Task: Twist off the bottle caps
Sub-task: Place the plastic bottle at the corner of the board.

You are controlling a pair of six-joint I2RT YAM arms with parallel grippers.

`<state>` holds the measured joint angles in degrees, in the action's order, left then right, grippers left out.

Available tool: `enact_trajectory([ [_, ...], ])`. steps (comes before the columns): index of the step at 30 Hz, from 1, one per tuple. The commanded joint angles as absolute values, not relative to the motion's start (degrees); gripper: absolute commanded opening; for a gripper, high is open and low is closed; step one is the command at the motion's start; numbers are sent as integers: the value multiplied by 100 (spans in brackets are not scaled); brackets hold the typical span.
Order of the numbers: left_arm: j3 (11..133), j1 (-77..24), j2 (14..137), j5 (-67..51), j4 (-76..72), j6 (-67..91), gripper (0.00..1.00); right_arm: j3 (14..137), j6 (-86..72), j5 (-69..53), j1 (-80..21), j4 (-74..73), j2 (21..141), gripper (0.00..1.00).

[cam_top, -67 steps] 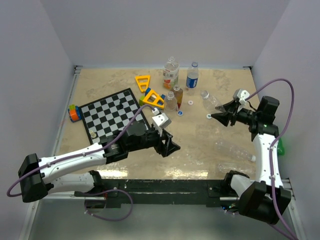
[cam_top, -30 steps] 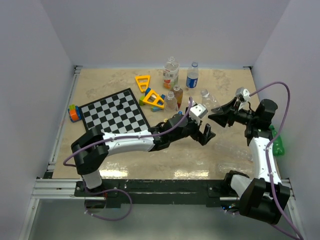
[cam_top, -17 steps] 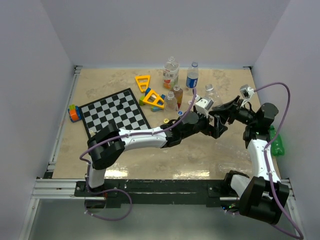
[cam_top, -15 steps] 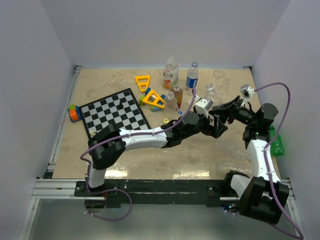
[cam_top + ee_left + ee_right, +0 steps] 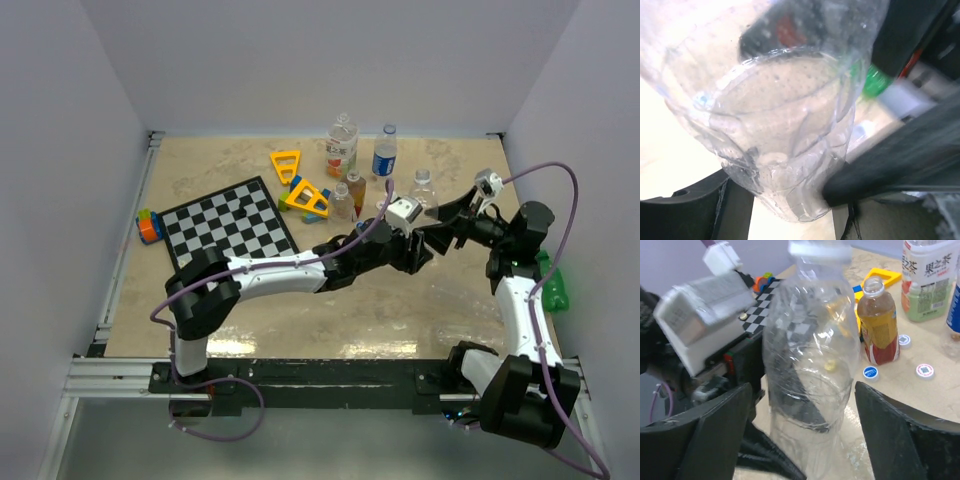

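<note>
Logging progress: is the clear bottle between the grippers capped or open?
Capped: a white cap tops the clear bottle, seen from the right wrist.

The left claw (image 5: 417, 246) has come across from the near left and closed low on the clear bottle (image 5: 422, 190), now upright; the right claw (image 5: 440, 222) has opened, fingers off it.

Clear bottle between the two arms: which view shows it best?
The right wrist view. There the clear bottle shows nearly whole and upright, with its cap on. The left wrist view is filled by its lower body alone, close up and blurred. The top view shows it tiny, with only the neck and shoulders visible.
</note>
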<state>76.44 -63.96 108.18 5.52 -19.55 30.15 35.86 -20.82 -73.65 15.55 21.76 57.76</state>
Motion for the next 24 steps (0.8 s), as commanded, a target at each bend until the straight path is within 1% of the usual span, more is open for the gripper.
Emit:
enact_trajectory([
  [1, 7603, -6161, 10310, 212, -706, 1620, 24, 4358, -66, -7892, 1556, 540, 5862, 98],
  [2, 7576, -6161, 10275, 167, -477, 1391, 24, 4472, 478, -7910, 1556, 110, 5923, 98],
  [5, 7454, -6135, 10108, 27, -18, 933, 23, 4641, 992, -8033, 1547, -386, 6064, 98],
  [8, 7339, -6135, 9993, -228, 316, 686, 22, 4614, 967, -7955, 1433, -395, 6134, 98],
  [16, 7435, -6135, 10063, -729, 308, 597, 21, 4632, 818, -7550, 994, -396, 6450, 98],
  [18, 7471, -6135, 10090, -747, 299, 589, 21, 4641, 791, -7559, 932, -439, 6565, 96],
  [20, 7497, -6135, 10099, -730, 308, 571, 21, 4684, 835, -7576, 862, -536, 6653, 90],
  [21, 7506, -6135, 10090, -695, 308, 563, 21, 4711, 835, -7585, 835, -562, 6688, 85],
  [23, 7497, -6135, 10072, -607, 325, 563, 22, 4746, 879, -7672, 800, -624, 6758, 71],
  [24, 7497, -6135, 10055, -546, 334, 554, 22, 4781, 949, -7760, 800, -711, 6794, 61],
])
